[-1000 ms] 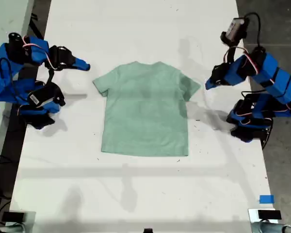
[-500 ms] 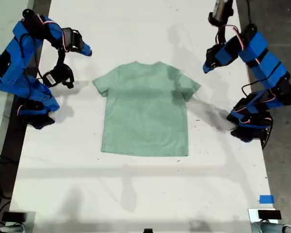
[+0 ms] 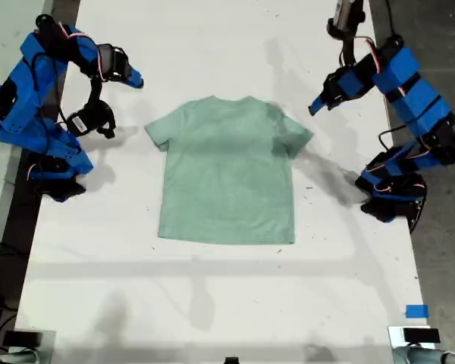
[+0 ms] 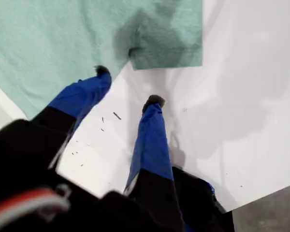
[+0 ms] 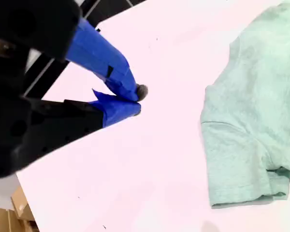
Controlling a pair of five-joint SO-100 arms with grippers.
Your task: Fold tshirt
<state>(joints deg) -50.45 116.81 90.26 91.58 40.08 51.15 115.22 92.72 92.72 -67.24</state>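
On the white table (image 3: 212, 303) the tshirt (image 3: 227, 171) lies flat and spread out, collar toward the far edge in the exterior view, both sleeves out to the sides. We see our first gripper (image 4: 127, 99) hanging above the table just beside one sleeve (image 4: 166, 48), its jaws spread with bare table between them and holding nothing. In the exterior view this is the arm at the right, its gripper (image 3: 318, 104) near the shirt's right sleeve. Our second gripper (image 5: 135, 100) hovers over bare table, apart from the other sleeve (image 5: 237, 159); its jaws are nearly pressed together, with only a slight gap at the tips and nothing between them. It belongs to the arm at the exterior view's left (image 3: 133, 78).
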